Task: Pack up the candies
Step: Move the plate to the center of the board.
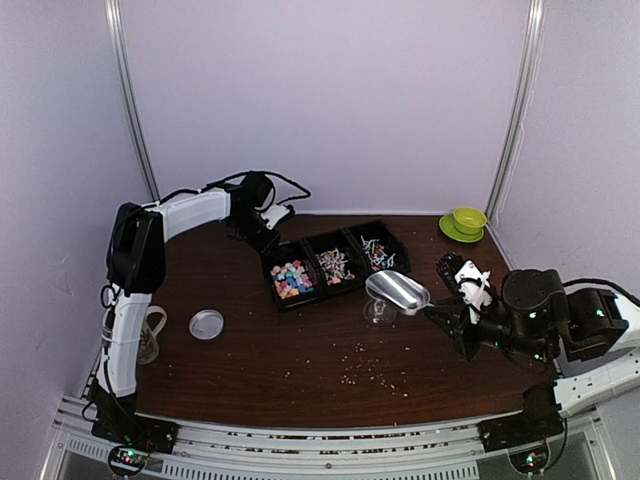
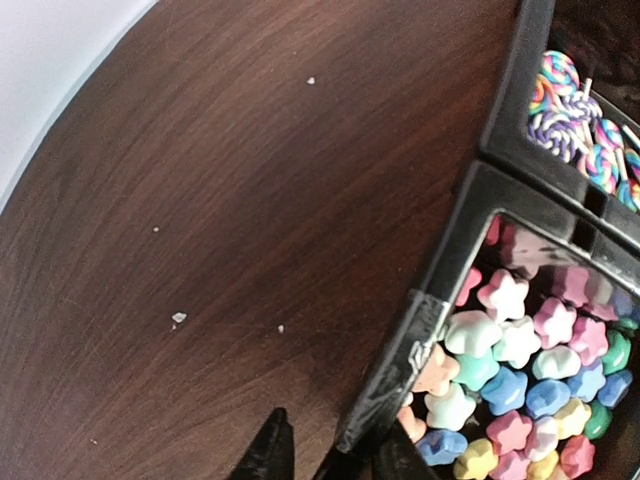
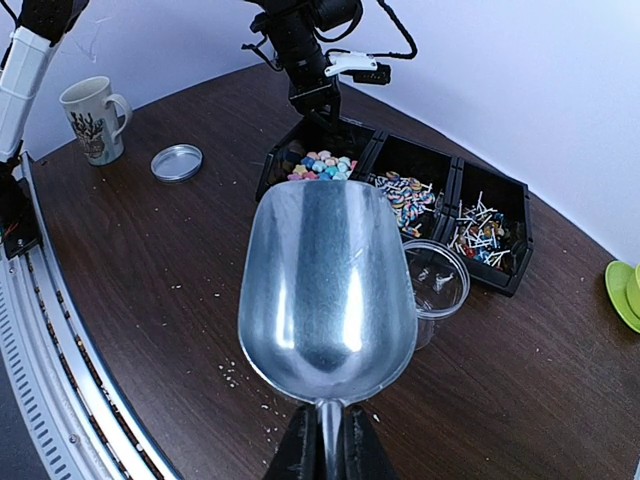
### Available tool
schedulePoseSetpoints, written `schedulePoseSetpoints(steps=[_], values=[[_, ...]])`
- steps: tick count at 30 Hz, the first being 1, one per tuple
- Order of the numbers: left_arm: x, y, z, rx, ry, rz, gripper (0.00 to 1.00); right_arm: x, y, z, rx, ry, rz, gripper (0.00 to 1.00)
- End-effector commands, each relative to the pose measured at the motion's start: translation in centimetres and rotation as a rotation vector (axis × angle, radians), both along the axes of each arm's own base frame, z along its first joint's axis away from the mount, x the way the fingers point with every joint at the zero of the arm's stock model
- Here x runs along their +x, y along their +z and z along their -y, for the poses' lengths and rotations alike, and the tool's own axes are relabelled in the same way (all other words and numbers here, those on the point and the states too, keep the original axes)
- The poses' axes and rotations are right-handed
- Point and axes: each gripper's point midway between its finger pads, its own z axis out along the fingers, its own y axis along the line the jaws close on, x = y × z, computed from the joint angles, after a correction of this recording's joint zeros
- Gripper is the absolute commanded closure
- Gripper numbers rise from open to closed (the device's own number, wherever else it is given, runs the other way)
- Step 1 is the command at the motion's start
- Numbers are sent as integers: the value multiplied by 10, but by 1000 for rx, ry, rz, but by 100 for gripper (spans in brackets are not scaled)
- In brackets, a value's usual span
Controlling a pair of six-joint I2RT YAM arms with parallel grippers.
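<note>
Candies [image 2: 520, 370] fill bin [image 2: 450, 250] that left gripper [image 2: 335, 462] straddles.

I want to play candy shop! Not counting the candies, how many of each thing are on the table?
Black bins: 3
Metal scoop: 1
Clear cup: 1
Round lid: 1
Mug: 1
Green cup: 1
Green saucer: 1
Total: 9

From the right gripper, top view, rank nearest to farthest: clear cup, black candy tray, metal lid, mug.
1. Clear cup, just left of the right gripper, under its scoop.
2. Black candy tray, behind the cup.
3. Metal lid, left of centre.
4. Mug, far left.
</note>
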Motion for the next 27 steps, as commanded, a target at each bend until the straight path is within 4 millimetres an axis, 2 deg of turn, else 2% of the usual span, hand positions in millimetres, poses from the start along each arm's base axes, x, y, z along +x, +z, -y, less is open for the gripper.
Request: schedulePoseSetpoints(steps=[1,6,10,19,24,27], values=[[-13,4,-3,-22,27,-30,80,2,12,-1,54,-13,9,100],[-33,4,-9,-30,52,-71,90,2,13,-5,54,-3,11,100],[-57,12,-9,-66,79,-114,89,2,14,-8,49,5,12,100],[-132,11,-32,-41,237,-220,89,0,17,-12,54,24,11,100],[-172,9,-36,14,240,-217,89,-2,15,-18,28,52,7,100],[-188,13,-36,13,228,-214,87,-4,14,-21,-2,73,5,100]])
